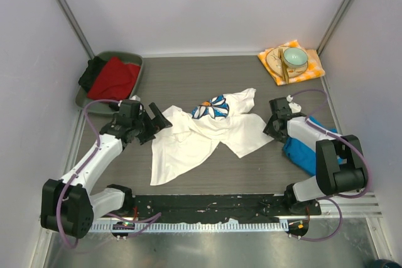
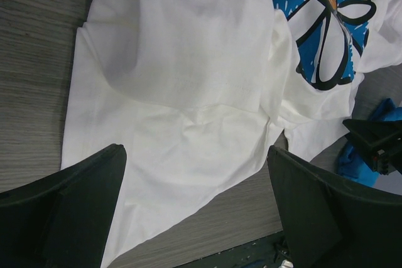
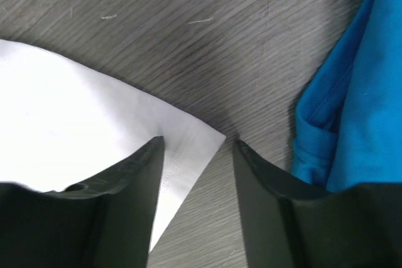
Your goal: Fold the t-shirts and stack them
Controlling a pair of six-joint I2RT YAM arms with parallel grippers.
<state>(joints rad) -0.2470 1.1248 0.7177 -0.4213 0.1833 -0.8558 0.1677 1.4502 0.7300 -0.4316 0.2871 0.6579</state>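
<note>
My right gripper [image 3: 200, 142], jaws apart astride the white shirt's [image 3: 75, 105] corner, may catch only hem and slip.

White t-shirt [image 1: 182, 145] in soft matt cloth, blue t-shirt [image 1: 300, 154] in cloth, matt wood-grain table [image 1: 188, 80]

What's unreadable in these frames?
- blue t-shirt: top view, right arm covers most of it; right wrist view, the frame edge cuts it off.
- white t-shirt: top view, its own folds hide part of the daisy print.
- dark cloth in green bin: top view, red cloth covers it.
</note>
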